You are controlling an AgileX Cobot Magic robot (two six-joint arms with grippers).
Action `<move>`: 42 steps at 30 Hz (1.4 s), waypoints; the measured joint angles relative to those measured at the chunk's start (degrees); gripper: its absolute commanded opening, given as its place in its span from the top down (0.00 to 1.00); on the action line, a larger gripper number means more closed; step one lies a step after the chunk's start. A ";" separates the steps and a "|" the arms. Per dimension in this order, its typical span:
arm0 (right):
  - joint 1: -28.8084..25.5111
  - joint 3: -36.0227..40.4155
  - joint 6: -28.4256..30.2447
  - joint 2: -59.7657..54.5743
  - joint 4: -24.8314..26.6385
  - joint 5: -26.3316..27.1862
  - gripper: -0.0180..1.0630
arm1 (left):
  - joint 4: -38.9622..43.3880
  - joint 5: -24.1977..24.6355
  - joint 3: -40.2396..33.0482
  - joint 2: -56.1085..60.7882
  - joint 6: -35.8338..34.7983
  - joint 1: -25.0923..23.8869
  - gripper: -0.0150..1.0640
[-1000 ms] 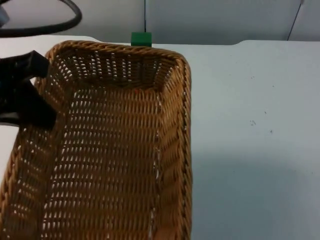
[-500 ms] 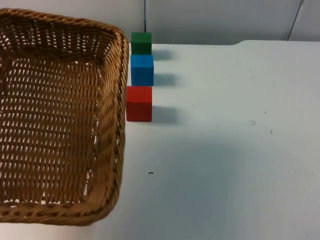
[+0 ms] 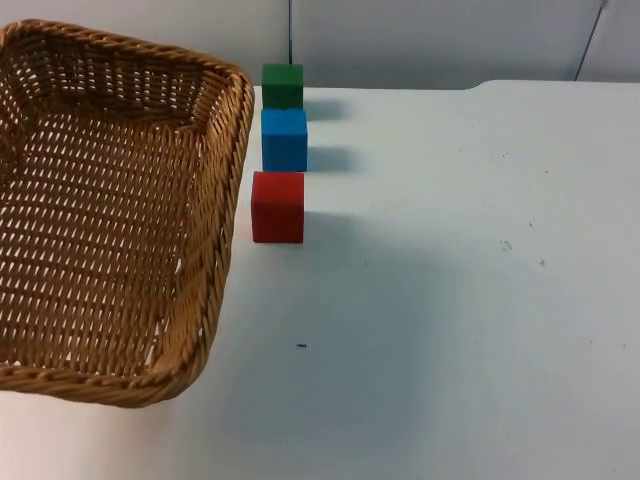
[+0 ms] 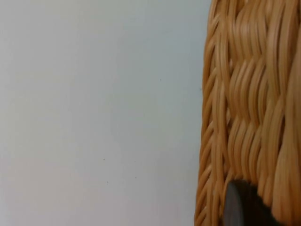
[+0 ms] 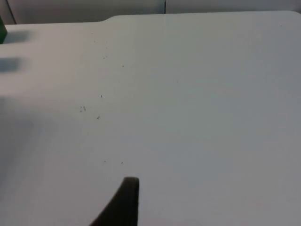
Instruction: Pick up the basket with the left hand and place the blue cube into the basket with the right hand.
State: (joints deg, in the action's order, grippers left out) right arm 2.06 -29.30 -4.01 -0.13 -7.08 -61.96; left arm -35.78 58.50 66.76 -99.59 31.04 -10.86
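The woven wicker basket [image 3: 215, 250] fills the left of the top view, its right rim close beside the cubes. The blue cube [image 3: 285, 140] stands on the white table in the middle of a row of three, between a green cube [image 3: 283, 85] behind it and a red cube [image 3: 278, 207] in front. In the left wrist view the basket's wall [image 4: 249, 103] lies right against the left gripper's black fingertip [image 4: 242, 207], which grips it. The right gripper's fingertip [image 5: 124, 202] hovers over bare table, far to the right of the cubes.
A grey partition wall [image 3: 430, 40] closes the table's far edge just behind the green cube. White table top [image 3: 460, 280] stretches right of the cubes. An edge of the green cube [image 5: 2, 30] shows in the right wrist view.
The basket has swung left from the picture's middle, uncovering the blue and red cubes, and then drew back a little further. The cubes have not moved.
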 measured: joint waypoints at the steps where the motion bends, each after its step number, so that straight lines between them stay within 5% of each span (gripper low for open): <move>1: 0.00 0.00 0.00 0.00 0.99 0.00 0.02 | 0.00 0.29 0.00 -0.49 0.00 -0.52 0.99; 15: 0.00 -6.83 10.73 -4.10 10.27 0.85 0.03 | 1.65 2.29 0.00 -1.38 0.00 -4.05 0.99; 26: 0.00 -19.19 25.32 -28.56 26.67 13.25 0.03 | -4.17 5.32 0.00 0.87 3.39 -4.21 0.99; 38: 0.00 -23.34 27.68 -46.60 28.21 19.58 0.03 | -4.39 7.82 0.12 2.27 3.39 -4.21 0.99; 42: 0.00 -26.27 31.78 -52.37 32.78 20.02 0.05 | -4.13 7.82 0.12 2.27 3.39 -4.21 0.99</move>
State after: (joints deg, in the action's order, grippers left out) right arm 2.06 -55.57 27.77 -52.50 25.69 -41.94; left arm -39.91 66.32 66.88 -97.31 34.44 -15.07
